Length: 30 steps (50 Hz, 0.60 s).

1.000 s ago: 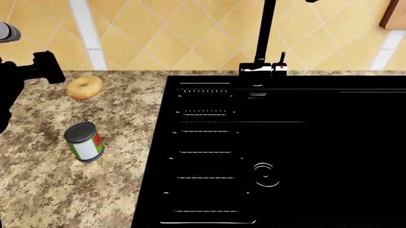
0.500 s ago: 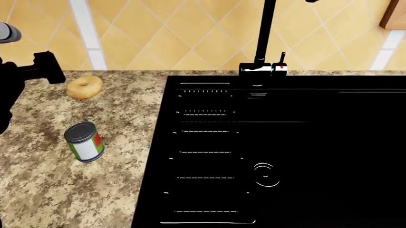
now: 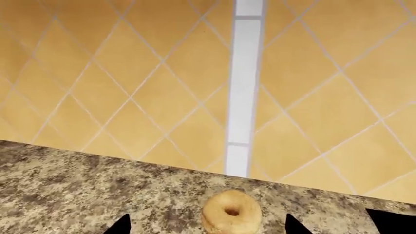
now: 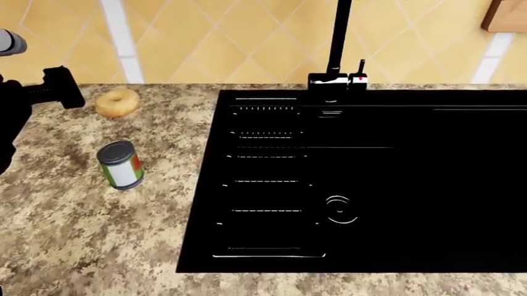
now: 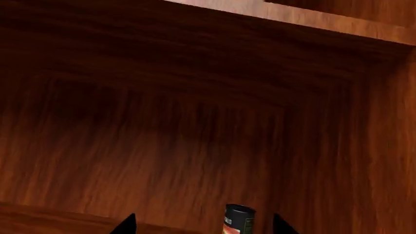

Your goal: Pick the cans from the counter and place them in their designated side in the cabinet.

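One can (image 4: 121,164) with a silver top and a green, white and red label stands upright on the granite counter (image 4: 91,234), left of the sink. My left arm (image 4: 37,92) hangs at the far left, above the counter and behind the can. The left gripper (image 3: 206,229) is open, with a black fingertip either side of a tan bagel (image 3: 231,212) that lies beyond it. The right gripper (image 5: 203,226) is open in front of the wooden cabinet (image 5: 162,136). A second can (image 5: 238,220) stands upright in shadow past the fingertips, near the cabinet's side wall.
A black inset sink (image 4: 362,185) fills the right of the counter, with a black faucet (image 4: 337,43) at its back edge. The bagel (image 4: 117,102) lies by the tiled wall (image 4: 214,37). A wooden cabinet corner (image 4: 504,15) shows at the top right.
The head view has shifted: counter, can, bagel and sink now sit higher and look slightly smaller, with more of the counter's front showing. The left arm keeps its place in the view.
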Tool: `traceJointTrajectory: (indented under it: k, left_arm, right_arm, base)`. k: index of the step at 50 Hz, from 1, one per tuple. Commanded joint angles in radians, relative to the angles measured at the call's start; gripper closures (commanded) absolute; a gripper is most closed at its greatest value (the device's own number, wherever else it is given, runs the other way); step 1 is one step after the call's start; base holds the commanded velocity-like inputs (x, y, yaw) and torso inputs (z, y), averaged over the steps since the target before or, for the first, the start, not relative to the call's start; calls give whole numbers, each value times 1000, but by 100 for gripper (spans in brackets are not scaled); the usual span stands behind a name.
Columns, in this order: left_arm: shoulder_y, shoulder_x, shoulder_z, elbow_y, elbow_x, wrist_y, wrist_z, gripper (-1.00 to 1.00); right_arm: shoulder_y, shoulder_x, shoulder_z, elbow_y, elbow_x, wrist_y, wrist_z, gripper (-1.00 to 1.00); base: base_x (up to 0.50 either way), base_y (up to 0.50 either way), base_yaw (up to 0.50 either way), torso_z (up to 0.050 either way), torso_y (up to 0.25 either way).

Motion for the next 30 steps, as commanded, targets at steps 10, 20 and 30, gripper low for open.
traceJointTrajectory:
  k: [10, 20, 30]
  left_arm:
    - [7, -3, -4, 2, -6, 2, 0, -100]
    - [5, 0, 1, -10, -2, 12, 2, -100]
    - [2, 3, 10, -11, 1, 22, 4, -100]
  right_arm:
    - [1, 0, 0, -1, 0, 0, 0, -100]
    - [1, 0, 0, -1, 0, 0, 0, -100]
    - [1, 26, -55, 60, 2, 150, 150, -100]
  base:
    - [-341, 0, 0, 0, 0]
    - [-339, 0, 0, 0, 0]
    - [-354, 0, 0, 0, 0]
